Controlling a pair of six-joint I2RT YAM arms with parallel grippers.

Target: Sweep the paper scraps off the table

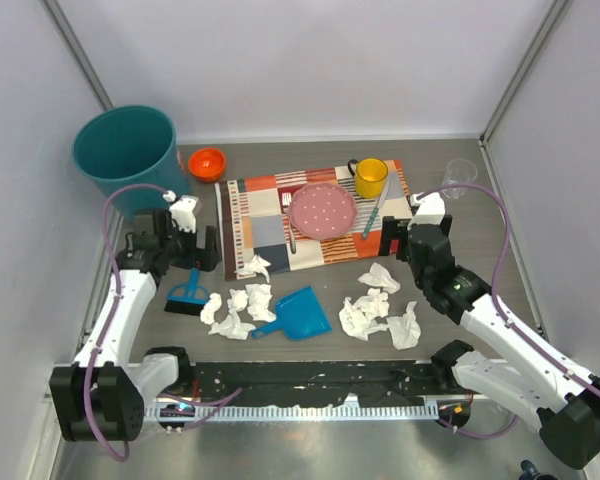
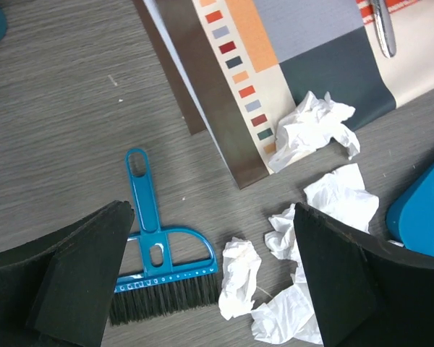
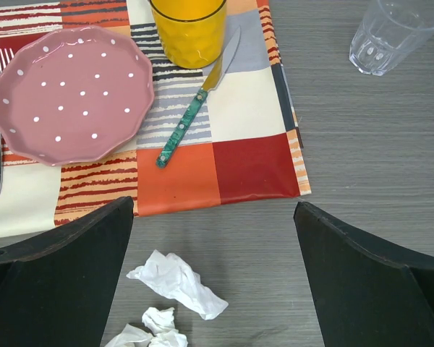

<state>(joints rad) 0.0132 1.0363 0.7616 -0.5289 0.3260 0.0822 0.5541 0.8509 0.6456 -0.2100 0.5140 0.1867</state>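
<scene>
Paper scraps (image 1: 242, 308) are lying in two clusters on the table (image 1: 485, 235), flanking the blue dustpan (image 1: 298, 312). Left gripper (image 1: 192, 256) is hovering nose-down, jaws apart, above the hand brush (image 1: 188, 297). Right gripper (image 1: 394, 240) is hovering, jaws apart, at the patchwork placemat (image 1: 280, 230) edge.

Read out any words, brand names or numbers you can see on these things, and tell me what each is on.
None can be read.
The brush, dustpan, yellow mug, pink plate, placemat and teal bin bear only colours, dots or patterns.
The brush's row of tiny marks above its bristles is too small to tell.
</scene>
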